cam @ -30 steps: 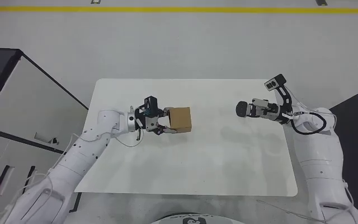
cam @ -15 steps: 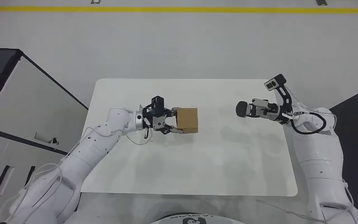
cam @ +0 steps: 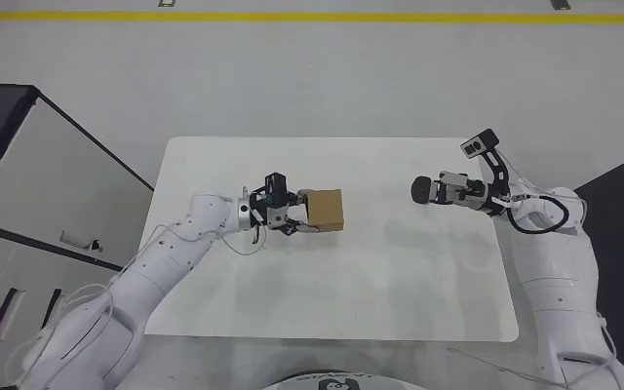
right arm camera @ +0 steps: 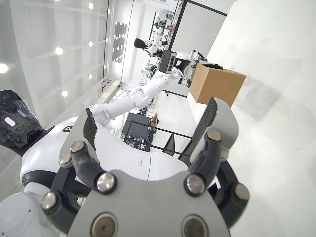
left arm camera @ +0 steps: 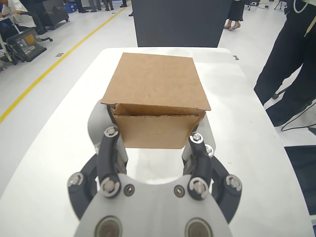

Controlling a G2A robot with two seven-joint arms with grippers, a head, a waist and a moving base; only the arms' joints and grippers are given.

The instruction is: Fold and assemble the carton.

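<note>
Top view: brown cardboard carton [cam: 323,210] held in the left gripper above the white table [cam: 390,292], near the centre. It is near-square from above with no clear long axis, and its flap end is turned to the left gripper [cam: 298,212]. The right gripper [cam: 421,189] hangs well apart over the table's right side. Left wrist view: the carton [left arm camera: 155,92] has its top panel flat, with a narrow gap under the near edge. The fingers [left arm camera: 95,124] pinch its two side walls. Right wrist view: the right gripper [right arm camera: 150,107] has its fingers spread with nothing between them. The carton [right arm camera: 217,87] lies beyond it.
</note>
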